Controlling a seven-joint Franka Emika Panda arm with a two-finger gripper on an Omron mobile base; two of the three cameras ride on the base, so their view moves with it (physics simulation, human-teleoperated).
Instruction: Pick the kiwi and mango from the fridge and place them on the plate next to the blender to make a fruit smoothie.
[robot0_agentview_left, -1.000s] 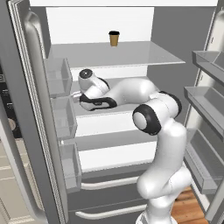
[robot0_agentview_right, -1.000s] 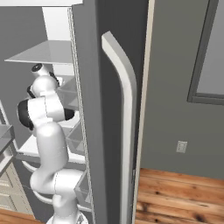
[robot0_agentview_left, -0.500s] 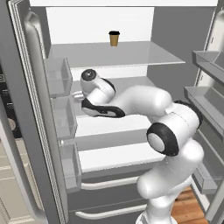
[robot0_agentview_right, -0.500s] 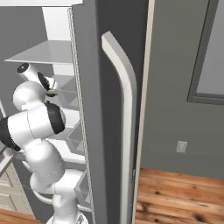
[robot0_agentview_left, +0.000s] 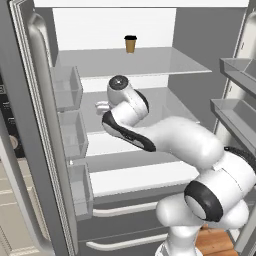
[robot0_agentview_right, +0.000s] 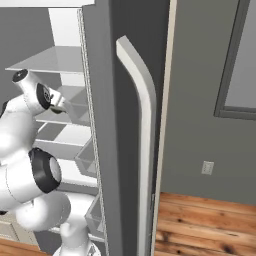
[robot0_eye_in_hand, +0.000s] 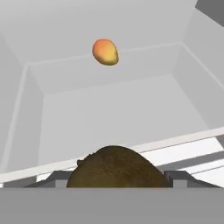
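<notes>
The brown kiwi (robot0_eye_in_hand: 114, 168) sits large at the bottom of the hand view, between my two finger tips, with my gripper (robot0_eye_in_hand: 114, 180) shut on it. Further in, the orange-yellow mango (robot0_eye_in_hand: 105, 51) lies at the back of a white shelf of the fridge (robot0_eye_in_hand: 113, 109). From the left base view, my hand (robot0_agentview_left: 122, 100) reaches into the open fridge (robot0_agentview_left: 150, 62) at the middle shelf, and it hides both fruits. In the right base view the hand (robot0_agentview_right: 37, 95) sits left of the fridge door (robot0_agentview_right: 107, 125).
A brown paper cup with a black lid (robot0_agentview_left: 130, 44) stands on the top shelf. Clear door bins (robot0_agentview_left: 67, 87) line the left door, and more bins (robot0_agentview_left: 235, 70) hang on the right door. The long grey door handle (robot0_agentview_right: 142, 130) stands close on the right.
The elbow has swung right and down, toward the base. The hand has shifted a little to the right at the middle shelf.
</notes>
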